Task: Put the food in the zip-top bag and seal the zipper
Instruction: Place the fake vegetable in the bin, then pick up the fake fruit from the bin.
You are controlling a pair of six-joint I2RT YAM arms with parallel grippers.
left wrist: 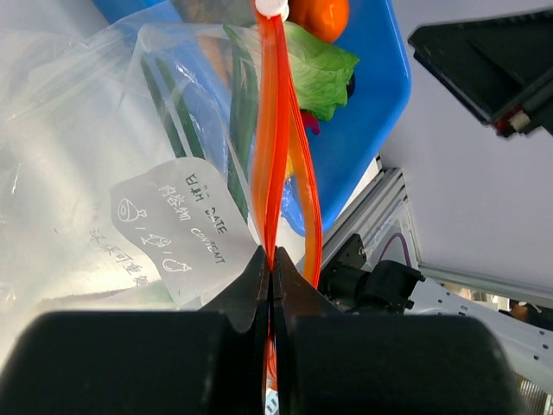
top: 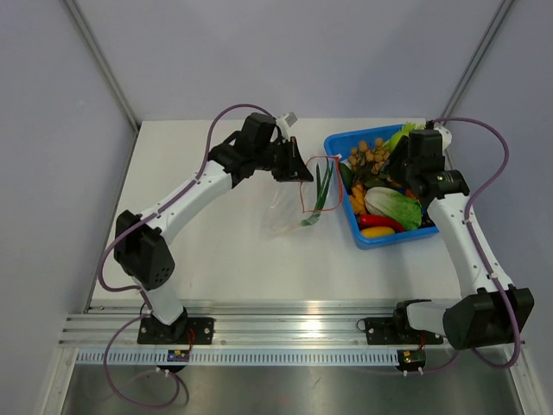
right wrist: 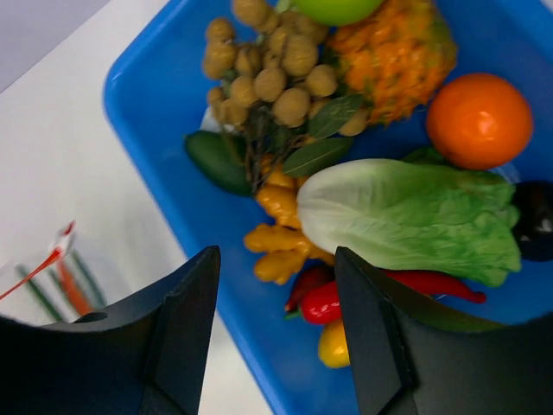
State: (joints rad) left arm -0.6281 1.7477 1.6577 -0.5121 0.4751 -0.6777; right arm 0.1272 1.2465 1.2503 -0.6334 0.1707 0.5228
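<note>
The clear zip-top bag (top: pixel 285 212) lies left of the blue bin, its orange-red zipper (top: pixel 315 177) held up as an open loop. My left gripper (top: pixel 301 170) is shut on the zipper (left wrist: pixel 275 130), pinching the strip between its fingertips. Green onions (top: pixel 322 194) lie inside the bag (left wrist: pixel 78 130). My right gripper (right wrist: pixel 276 268) hovers open and empty above the bin's food: cabbage (right wrist: pixel 406 216), an orange (right wrist: pixel 479 119), a cluster of brown balls (right wrist: pixel 276 78), a red pepper (right wrist: pixel 333 303) and a yellow piece (right wrist: pixel 333 346).
The blue bin (top: pixel 380 238) sits at the right of the white table, its left wall (right wrist: pixel 164 112) close to the bag's mouth. A white printed label (left wrist: pixel 177 229) is on the bag. The aluminium rail (top: pixel 294 316) runs along the near edge.
</note>
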